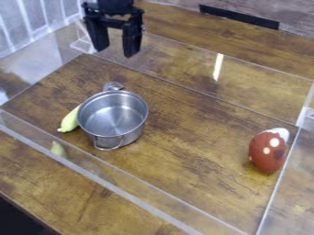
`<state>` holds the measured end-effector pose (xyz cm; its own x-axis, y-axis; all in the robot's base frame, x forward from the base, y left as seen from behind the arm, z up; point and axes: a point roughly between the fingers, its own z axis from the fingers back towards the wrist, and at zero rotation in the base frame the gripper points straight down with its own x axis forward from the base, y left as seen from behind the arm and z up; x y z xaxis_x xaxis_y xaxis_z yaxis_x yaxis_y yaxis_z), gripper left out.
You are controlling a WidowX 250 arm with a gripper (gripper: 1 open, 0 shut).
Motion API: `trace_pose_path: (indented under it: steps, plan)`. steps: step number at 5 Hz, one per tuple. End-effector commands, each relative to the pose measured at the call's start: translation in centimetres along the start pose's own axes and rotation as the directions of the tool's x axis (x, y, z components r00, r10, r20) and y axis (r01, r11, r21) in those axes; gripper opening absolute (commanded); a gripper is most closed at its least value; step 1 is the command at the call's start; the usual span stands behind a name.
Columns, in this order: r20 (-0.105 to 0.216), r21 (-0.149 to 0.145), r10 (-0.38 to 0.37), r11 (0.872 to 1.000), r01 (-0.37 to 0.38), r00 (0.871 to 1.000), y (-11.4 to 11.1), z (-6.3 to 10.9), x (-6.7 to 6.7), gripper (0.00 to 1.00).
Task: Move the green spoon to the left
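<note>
While the hand (112, 39) is hovering released above, the green spoon (70, 118) is lying beside the pot (112, 117); probably light, stiff, best grasped mid-handle.

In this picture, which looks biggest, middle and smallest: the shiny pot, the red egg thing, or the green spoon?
Largest to smallest, as they look:
1. The steel pot.
2. The red-brown egg-shaped object, though it lies nearer the camera, which may flatter it.
3. The green spoon, but the pot hides part of it, so its full size is unsure.
</note>
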<state>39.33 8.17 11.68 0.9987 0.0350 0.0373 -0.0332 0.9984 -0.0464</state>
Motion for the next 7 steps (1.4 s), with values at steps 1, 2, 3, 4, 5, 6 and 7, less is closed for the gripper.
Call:
trace_pose_path:
  steps: [1,2,3,4,5,6,7]
  plan:
    - [0.114,0.036,-0.056,0.998,0.053,0.992,-1.4,4.0,0.1,1.00]
    - [0.109,0.050,-0.086,0.995,0.081,0.990,-2.0,3.5,-0.3,1.00]
    - [0.111,0.064,-0.115,0.992,0.108,0.987,-1.2,3.5,-0.4,1.00]
    - [0.115,0.077,-0.132,0.989,0.123,0.985,-0.2,3.5,-0.3,1.00]
    - [0.123,0.088,-0.137,0.988,0.127,0.983,1.5,3.5,0.9,1.00]
    - [0.117,0.091,-0.137,0.988,0.126,0.984,2.3,3.0,1.7,1.00]
    - [0.109,0.091,-0.132,0.988,0.122,0.985,3.6,2.4,2.6,1.00]
